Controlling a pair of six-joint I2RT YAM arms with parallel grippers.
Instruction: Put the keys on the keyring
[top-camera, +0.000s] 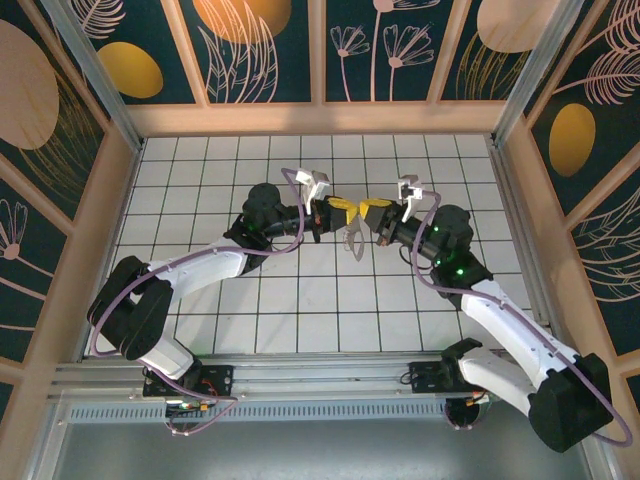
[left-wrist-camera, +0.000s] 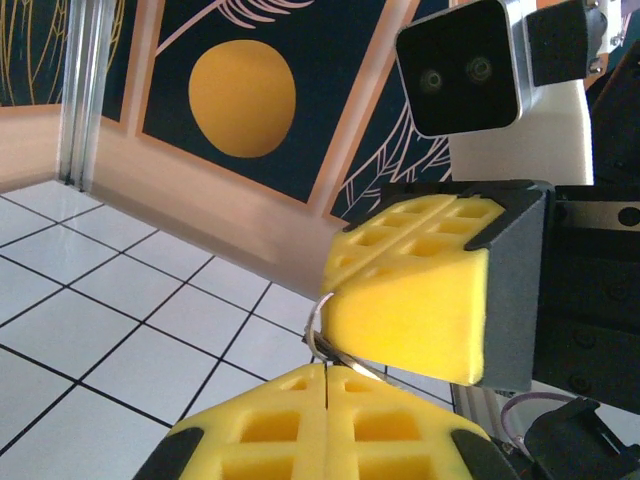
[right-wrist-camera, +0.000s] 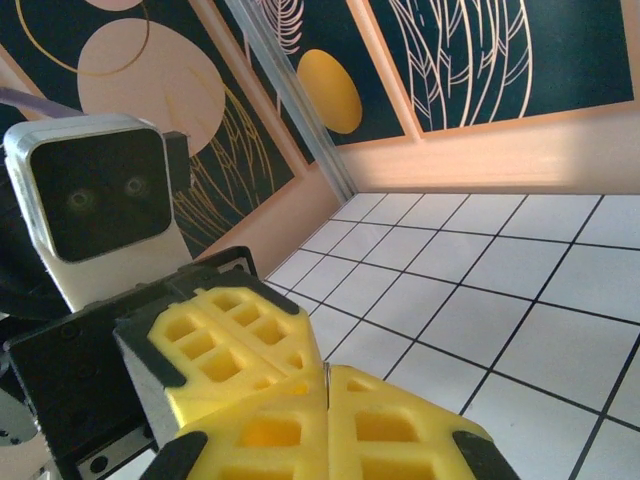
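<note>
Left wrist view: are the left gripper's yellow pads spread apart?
No, the left gripper has its yellow pads pressed together along a closed seam.

The left arm (top-camera: 200, 270) and the right arm (top-camera: 500, 310) are reaching inward over the white tiled floor (top-camera: 300, 310), and their yellow-padded tips are meeting nose to nose near its middle. The left gripper (top-camera: 350, 212) is pointing right and the right gripper (top-camera: 368, 214) is pointing left, each pressing its pads together. Just below that meeting point the keyring (top-camera: 355, 243) is hanging as a thin silvery loop against the tiles; which gripper is carrying it cannot be told here. Green lights (top-camera: 457, 271) are glowing on the right arm. Dark leaf-patterned wall panels (top-camera: 260, 50) are enclosing the floor.
</note>
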